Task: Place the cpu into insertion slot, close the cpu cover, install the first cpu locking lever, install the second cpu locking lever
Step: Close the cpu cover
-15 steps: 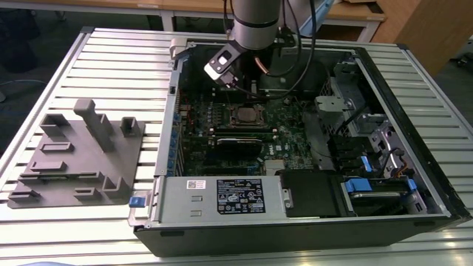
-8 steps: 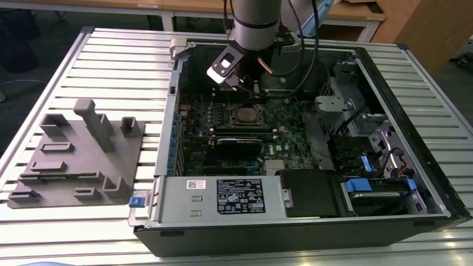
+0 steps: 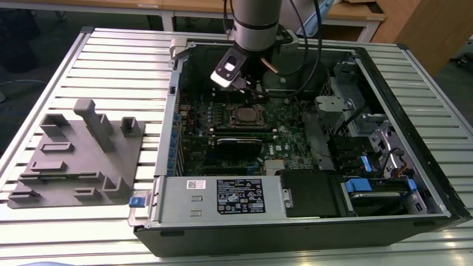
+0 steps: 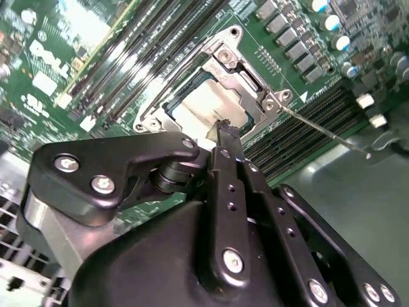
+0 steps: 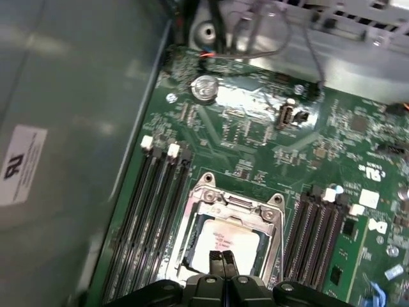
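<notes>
The cpu [image 4: 198, 105] [image 5: 220, 238] lies flat in the insertion slot, whose dark edge [image 4: 169, 110] shows beside it. Over the chip lies the silvery cpu cover [image 4: 246, 80] [image 5: 236, 206], its frame down around the chip's bare top. A thin locking lever [image 4: 326, 133] sticks out from one socket corner across the memory slots. My gripper [image 4: 223, 128] [image 5: 223, 258] is shut with nothing between its fingers, its tips just over the chip near one edge of the cover. In the exterior view the gripper [image 3: 250, 91] hangs inside the case just behind the socket [image 3: 246, 116].
Black memory slots [image 5: 150, 211] flank the socket on both sides. The open case's walls [image 3: 174, 111] ring the board. A grey label plate [image 3: 236, 195] sits at the front, drive bays with blue tabs [image 3: 358, 185] to the exterior view's right, a grey fixture [image 3: 74, 155] on the table left.
</notes>
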